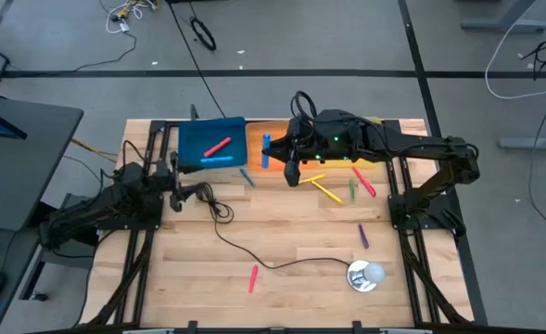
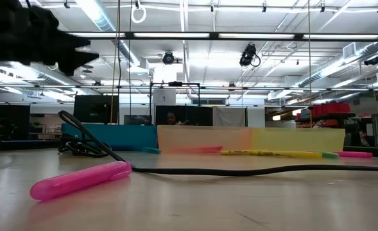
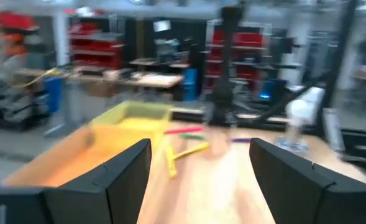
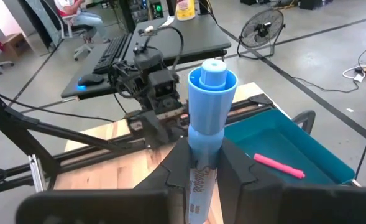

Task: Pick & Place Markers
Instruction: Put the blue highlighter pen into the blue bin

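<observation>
My right gripper (image 1: pixel 271 153) is shut on a blue marker (image 4: pixel 210 106) in the air over the orange tray (image 1: pixel 257 134), beside the blue tray (image 1: pixel 194 147). A red marker (image 1: pixel 219 146) and a blue one (image 1: pixel 219 160) lie in the blue tray. Loose on the table lie yellow markers (image 1: pixel 321 185), a green (image 1: pixel 352 189), a red (image 1: pixel 365 182), a purple (image 1: pixel 362 236), a blue (image 1: pixel 247 176) and a pink marker (image 1: pixel 253 277). My left gripper (image 3: pixel 200 168) stands open at the table's left side (image 1: pixel 176 183), holding nothing. My right gripper pinches the blue marker's lower barrel (image 4: pixel 199 177) between its two fingers (image 4: pixel 175 171). The fingers come from the table's right, slanting slightly down. The marker stands across them, its capped end (image 4: pixel 212 78) up toward the wrist camera, lifted clear of table and trays.
A yellow tray (image 3: pixel 133 117) stands at the far right behind my right arm. A black cable (image 1: pixel 254 252) runs across the middle of the table to a round silver-white object (image 1: pixel 365 275) near the front right. Bare wood lies at the front left.
</observation>
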